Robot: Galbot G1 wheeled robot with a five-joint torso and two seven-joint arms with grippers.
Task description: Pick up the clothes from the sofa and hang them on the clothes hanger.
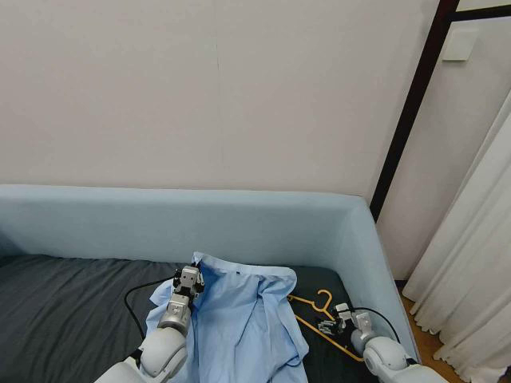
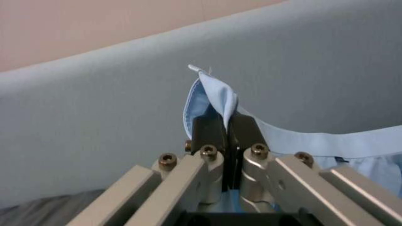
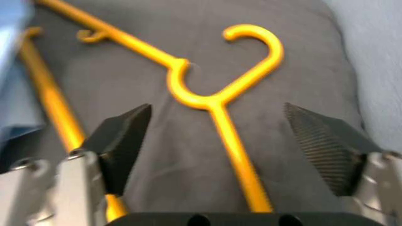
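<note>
Pale blue upholstered sofa [image 1: 239,223] with dark grey seat cushion [image 1: 64,303]; light blue fabric shirt [image 1: 247,319] is spread on the seat, collar clamped between the closed fingers of the left gripper [image 2: 225,127]. Orange plastic clothes hanger [image 3: 213,94] is laid flat beside the shirt; right gripper [image 3: 220,141] is held over it, fingers spread, nothing grasped.

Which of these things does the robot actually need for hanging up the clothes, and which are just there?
Part of the job: the blue shirt, pinched by the left gripper; the orange hanger, below the open right gripper; the sofa.
Just there: the white curtain, the wall.
</note>
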